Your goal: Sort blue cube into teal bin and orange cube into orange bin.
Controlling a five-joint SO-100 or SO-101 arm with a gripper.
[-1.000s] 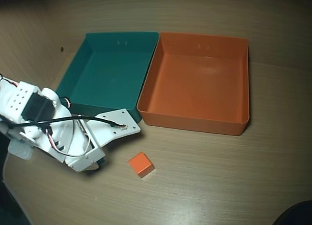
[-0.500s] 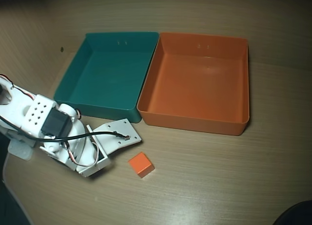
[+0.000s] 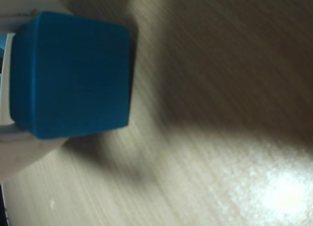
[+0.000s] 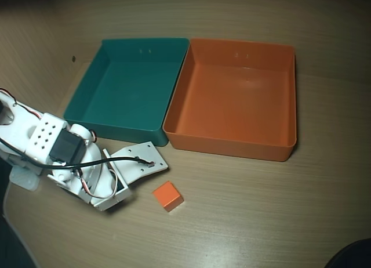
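Observation:
The blue cube [image 3: 73,74] fills the left of the wrist view, held between the white fingers [image 3: 24,147] of my gripper [image 3: 29,77], just above the wooden table. In the overhead view my gripper [image 4: 128,184] is at the lower left, shut on the blue cube [image 4: 120,187], of which only a sliver shows. The orange cube [image 4: 168,196] lies on the table just right of the gripper. The teal bin [image 4: 116,127] stands empty behind the gripper. The orange bin [image 4: 232,145] stands empty against the teal bin's right side.
The arm's white body and black servo [image 4: 52,146] with loose cables fill the left edge of the overhead view. Bare wooden table [image 4: 261,210] runs in front of the bins. A dark object [image 4: 353,256] sits at the lower right corner.

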